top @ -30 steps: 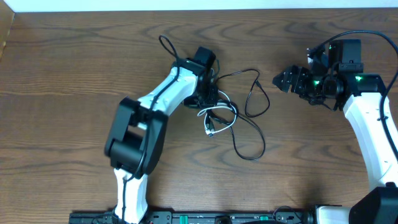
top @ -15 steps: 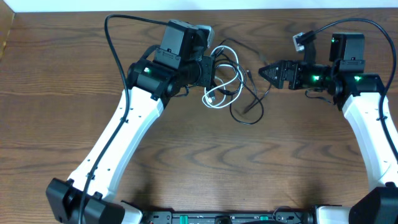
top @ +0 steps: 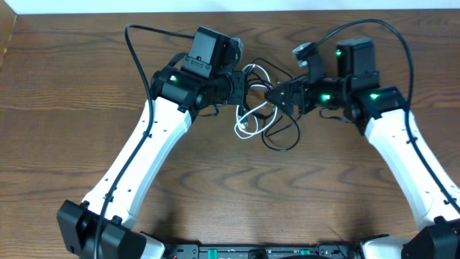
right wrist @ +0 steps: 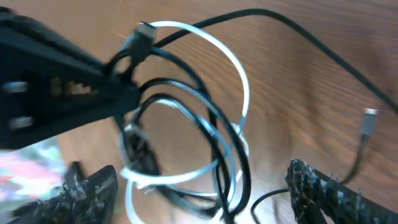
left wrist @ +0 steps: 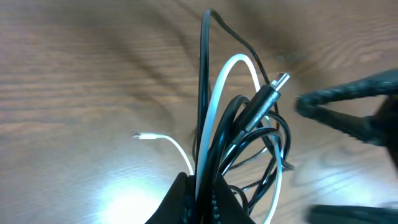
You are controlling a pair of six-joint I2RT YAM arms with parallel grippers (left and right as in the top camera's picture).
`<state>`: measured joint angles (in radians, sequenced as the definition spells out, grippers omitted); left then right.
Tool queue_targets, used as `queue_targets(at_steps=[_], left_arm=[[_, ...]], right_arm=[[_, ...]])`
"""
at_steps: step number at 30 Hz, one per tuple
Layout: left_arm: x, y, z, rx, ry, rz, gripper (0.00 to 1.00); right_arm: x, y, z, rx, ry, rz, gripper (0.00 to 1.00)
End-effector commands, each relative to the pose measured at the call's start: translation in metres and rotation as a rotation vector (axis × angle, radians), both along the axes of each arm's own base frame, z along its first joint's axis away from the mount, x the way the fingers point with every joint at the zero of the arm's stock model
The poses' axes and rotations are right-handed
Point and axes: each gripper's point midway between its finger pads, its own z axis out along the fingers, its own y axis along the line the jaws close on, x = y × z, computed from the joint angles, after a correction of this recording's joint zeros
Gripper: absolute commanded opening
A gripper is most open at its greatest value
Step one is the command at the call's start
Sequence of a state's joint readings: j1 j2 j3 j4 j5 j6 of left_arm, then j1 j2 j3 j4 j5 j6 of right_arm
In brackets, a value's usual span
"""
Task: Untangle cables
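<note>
**Overhead view, read left to right.** The left arm (top: 144, 151) reaches across the wooden table (top: 65, 93) toward its far middle. The left gripper (top: 243, 86) has its jaws closed on the cables (top: 253, 108). In the left wrist view these rise as a bunch of strands out of the pinched fingers (left wrist: 180, 196).

The white cable (top: 244, 124) falls in loops just below the grip, with one free end (left wrist: 140, 135) curling aside. The black cable (top: 284, 140) runs through the same bunch and drops in a wider loop. A metal-tipped plug (left wrist: 278, 79) sticks out of the bunch.

The right gripper (top: 273, 95) is just beside the bunch with its jaws open. Its fingers (right wrist: 87, 190) are well apart, with the loops showing between them. A second small plug (right wrist: 368, 118) shows farther right. The right arm (top: 410, 151) closes the scene.
</note>
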<state>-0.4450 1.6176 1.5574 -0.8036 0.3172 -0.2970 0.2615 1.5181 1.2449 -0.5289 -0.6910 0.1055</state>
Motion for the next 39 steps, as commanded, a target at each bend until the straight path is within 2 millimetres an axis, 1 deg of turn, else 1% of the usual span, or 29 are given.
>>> queue_targets(at_steps=[1,4,5,6,9,10,11,12,13,15,18,20,22,23,25,26,29,32,34,35,36,39], left_arm=[[-0.016,-0.021,0.008,-0.145,0.089,-0.050,0.07],[-0.024,-0.028,0.015,-0.219,0.130,-0.091,0.08],[-0.026,-0.029,0.016,-0.236,0.141,-0.101,0.07],[-0.028,-0.030,0.017,-0.252,0.154,-0.109,0.07],[-0.029,-0.022,0.014,-0.247,0.181,-0.093,0.07],[-0.029,-0.018,0.013,-0.243,0.187,-0.087,0.07],[-0.028,-0.014,0.011,-0.237,0.194,-0.073,0.08],[-0.027,-0.010,0.011,-0.233,0.194,-0.068,0.08],[-0.025,-0.006,0.010,-0.230,0.190,-0.065,0.07],[-0.020,0.002,0.010,-0.229,0.189,-0.042,0.07],[-0.013,0.012,0.009,-0.223,0.178,-0.009,0.07],[-0.008,0.020,0.007,-0.204,0.169,0.016,0.07],[-0.005,0.024,0.006,-0.190,0.160,0.027,0.07],[-0.005,0.025,0.006,-0.189,0.157,0.025,0.07],[-0.004,0.025,0.005,-0.178,0.146,0.016,0.07],[-0.004,0.028,0.004,-0.165,0.144,0.025,0.07],[0.001,0.036,0.000,-0.118,0.125,0.054,0.08],[0.006,0.041,-0.002,-0.074,0.092,0.052,0.07],[0.007,0.041,-0.001,-0.060,0.066,0.026,0.08],[0.009,0.041,0.000,-0.053,0.046,0.005,0.07],[0.009,0.041,0.000,-0.048,0.034,-0.008,0.08],[0.012,0.040,0.002,-0.033,-0.004,-0.045,0.08]], right_arm=[[0.018,-0.008,-0.016,-0.176,-0.069,-0.105,0.81],[0.024,-0.009,-0.025,-0.241,-0.085,-0.143,0.79],[0.028,-0.012,-0.030,-0.266,-0.082,-0.169,0.79],[0.033,-0.020,-0.036,-0.293,-0.062,-0.235,0.76],[0.048,-0.060,-0.056,-0.380,0.036,-0.531,0.72],[0.049,-0.080,-0.063,-0.414,0.081,-0.665,0.70],[0.047,-0.100,-0.070,-0.445,0.128,-0.795,0.66],[0.043,-0.115,-0.075,-0.465,0.165,-0.874,0.64],[0.040,-0.125,-0.079,-0.481,0.190,-0.915,0.63],[0.036,-0.139,-0.085,-0.497,0.232,-0.939,0.61],[0.032,-0.148,-0.089,-0.492,0.277,-0.930,0.59],[0.032,-0.146,-0.090,-0.485,0.281,-0.883,0.57],[0.033,-0.134,-0.090,-0.460,0.274,-0.786,0.55],[0.034,-0.132,-0.089,-0.456,0.270,-0.760,0.54],[0.032,-0.138,-0.091,-0.472,0.280,-0.770,0.51],[0.030,-0.143,-0.092,-0.477,0.293,-0.788,0.51],[0.020,-0.170,-0.098,-0.516,0.359,-0.892,0.53],[0.010,-0.197,-0.102,-0.559,0.405,-0.956,0.56],[0.002,-0.220,-0.105,-0.591,0.443,-1.008,0.57],[-0.005,-0.236,-0.106,-0.605,0.475,-1.034,0.57],[-0.009,-0.245,-0.108,-0.612,0.494,-1.038,0.58],[-0.016,-0.258,-0.110,-0.603,0.526,-0.989,0.61]])
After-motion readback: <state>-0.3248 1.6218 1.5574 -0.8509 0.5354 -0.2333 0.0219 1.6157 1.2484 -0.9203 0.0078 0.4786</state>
